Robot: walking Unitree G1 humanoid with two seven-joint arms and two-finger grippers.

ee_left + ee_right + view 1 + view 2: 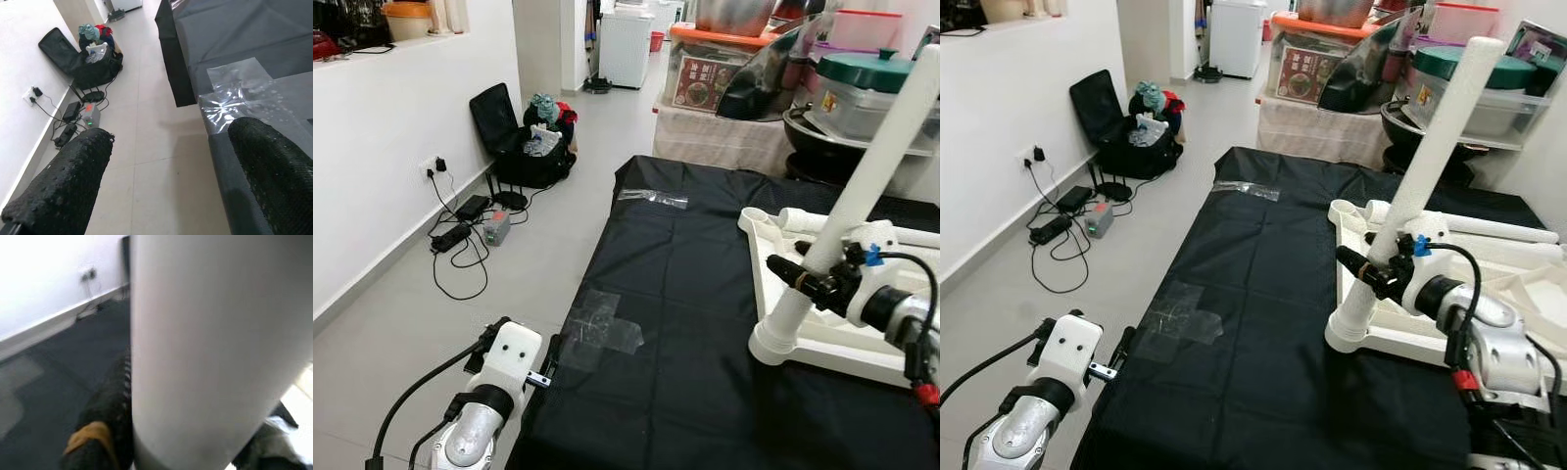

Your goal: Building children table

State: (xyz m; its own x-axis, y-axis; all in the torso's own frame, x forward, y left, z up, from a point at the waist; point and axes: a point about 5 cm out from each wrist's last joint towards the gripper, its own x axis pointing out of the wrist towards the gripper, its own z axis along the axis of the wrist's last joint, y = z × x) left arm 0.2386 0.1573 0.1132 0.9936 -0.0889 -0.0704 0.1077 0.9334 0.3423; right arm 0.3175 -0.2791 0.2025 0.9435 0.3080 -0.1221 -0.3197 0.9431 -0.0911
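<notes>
White table leg (1420, 186) stands tilted in the frame's (1489, 343) corner socket on the black desk (1263, 323) at 3 o'clock — right pincer (1371, 272) clamped on it; left pincer (166, 186) spread apart at 7 o'clock.

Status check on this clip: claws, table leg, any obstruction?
Right claw shut on white table leg, leg tilted in the corner socket of the upturned tabletop. Left claw open, idle at the black mat's edge. Nothing blocking.

Two end effectors, one upright white leg (876, 166), one tabletop (773, 294), two tape patches (602, 323).
</notes>
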